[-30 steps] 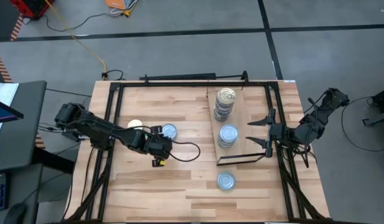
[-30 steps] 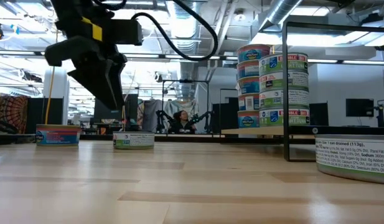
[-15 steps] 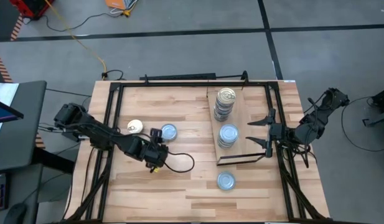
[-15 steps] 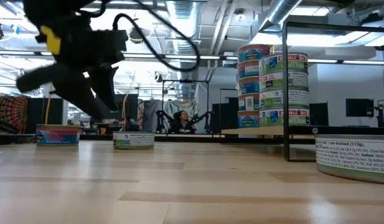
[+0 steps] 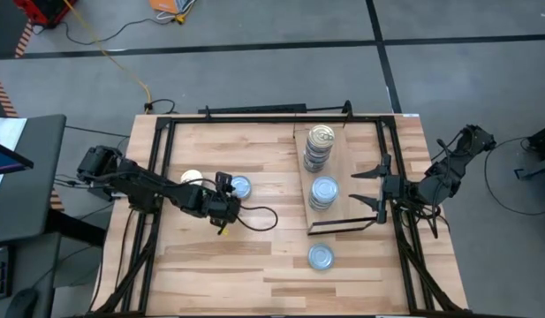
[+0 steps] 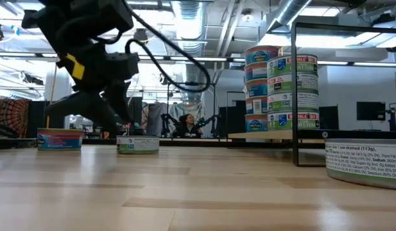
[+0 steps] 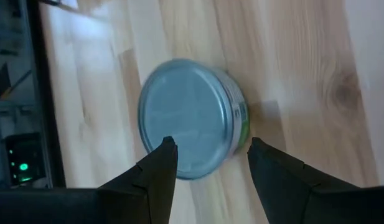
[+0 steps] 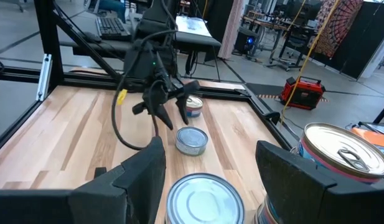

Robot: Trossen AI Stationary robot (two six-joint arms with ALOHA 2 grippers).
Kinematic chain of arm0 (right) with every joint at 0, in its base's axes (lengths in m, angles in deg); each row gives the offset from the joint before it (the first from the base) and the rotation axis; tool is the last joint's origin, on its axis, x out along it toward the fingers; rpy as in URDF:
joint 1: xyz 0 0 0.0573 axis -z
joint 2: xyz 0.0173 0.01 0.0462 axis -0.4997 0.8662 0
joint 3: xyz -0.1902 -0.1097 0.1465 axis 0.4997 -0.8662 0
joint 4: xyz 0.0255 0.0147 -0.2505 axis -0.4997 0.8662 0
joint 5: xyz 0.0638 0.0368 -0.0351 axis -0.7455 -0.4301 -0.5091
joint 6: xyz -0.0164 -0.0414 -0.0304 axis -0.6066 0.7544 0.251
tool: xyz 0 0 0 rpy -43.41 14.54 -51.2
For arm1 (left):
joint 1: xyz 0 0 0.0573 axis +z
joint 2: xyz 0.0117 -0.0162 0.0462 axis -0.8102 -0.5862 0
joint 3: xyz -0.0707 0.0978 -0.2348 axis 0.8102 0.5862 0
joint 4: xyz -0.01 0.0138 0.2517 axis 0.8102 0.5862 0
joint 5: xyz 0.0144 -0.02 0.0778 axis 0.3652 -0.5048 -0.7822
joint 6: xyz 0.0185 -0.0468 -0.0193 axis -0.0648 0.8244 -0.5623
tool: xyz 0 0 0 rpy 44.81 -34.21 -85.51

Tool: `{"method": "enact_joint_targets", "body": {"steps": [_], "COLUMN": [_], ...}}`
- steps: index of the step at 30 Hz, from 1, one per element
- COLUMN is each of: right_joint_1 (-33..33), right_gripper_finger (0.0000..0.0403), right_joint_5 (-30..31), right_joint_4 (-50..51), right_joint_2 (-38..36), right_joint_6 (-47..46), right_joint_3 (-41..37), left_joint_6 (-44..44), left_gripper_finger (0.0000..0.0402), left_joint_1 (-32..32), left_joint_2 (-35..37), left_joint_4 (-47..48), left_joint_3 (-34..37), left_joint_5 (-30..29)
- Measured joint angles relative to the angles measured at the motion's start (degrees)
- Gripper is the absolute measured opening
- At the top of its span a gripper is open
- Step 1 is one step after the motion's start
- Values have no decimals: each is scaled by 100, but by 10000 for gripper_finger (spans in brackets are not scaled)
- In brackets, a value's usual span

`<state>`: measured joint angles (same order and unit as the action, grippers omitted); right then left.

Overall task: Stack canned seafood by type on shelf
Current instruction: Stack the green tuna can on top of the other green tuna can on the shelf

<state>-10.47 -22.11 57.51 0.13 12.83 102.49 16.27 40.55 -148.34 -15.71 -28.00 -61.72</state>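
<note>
The left pincer hangs low over the middle-left of the tabletop, its fingers partly open and gripping nothing. In the left wrist view the two dark fingers stand apart on either side of a silvery-blue tin, whose flat top shows between them; whether they touch it cannot be told. From above, that tin lies just beside the pincer, and a cream-topped tin sits a little farther left, partly hidden by the arm.

On the shelf stand two stacks: a gold-topped stack toward the far end and a silvery stack nearer the dark strip. One more silvery tin rests on the tabletop, off the shelf.

The right pincer waits at the shelf's right edge, fingers wide apart and empty.
</note>
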Motion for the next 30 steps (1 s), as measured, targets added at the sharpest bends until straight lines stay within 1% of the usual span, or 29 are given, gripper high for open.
{"method": "enact_joint_targets", "body": {"steps": [5,10,13,16,20,26,27,30], "right_joint_1": [-1,1,1,1,1,0,-1,1], "right_gripper_finger": [277,277,277,277,277,277,277,277], "right_joint_5": [0,0,0,0,0,0,0,0], "right_joint_4": [81,75,72,72,70,70,70,70], "right_joint_2": [0,0,0,0,0,0,0,0], "right_joint_6": [-36,-51,-51,-51,-51,-51,-51,-51], "right_joint_3": [2,2,2,2,2,2,2,2], "left_joint_6": [-314,-656,-957,-1128,-1144,-1054,-988,-770], "left_gripper_finger": [187,185,173,149,106,17,9,4], "left_joint_1": [117,107,105,102,102,104,104,97], "left_joint_2": [0,0,0,0,1,14,15,15], "left_joint_4": [-342,-799,-957,-1021,-1036,-1057,-1060,-1056], "left_joint_3": [319,572,674,752,770,766,765,765], "left_joint_5": [327,117,129,133,129,139,187,239]}}
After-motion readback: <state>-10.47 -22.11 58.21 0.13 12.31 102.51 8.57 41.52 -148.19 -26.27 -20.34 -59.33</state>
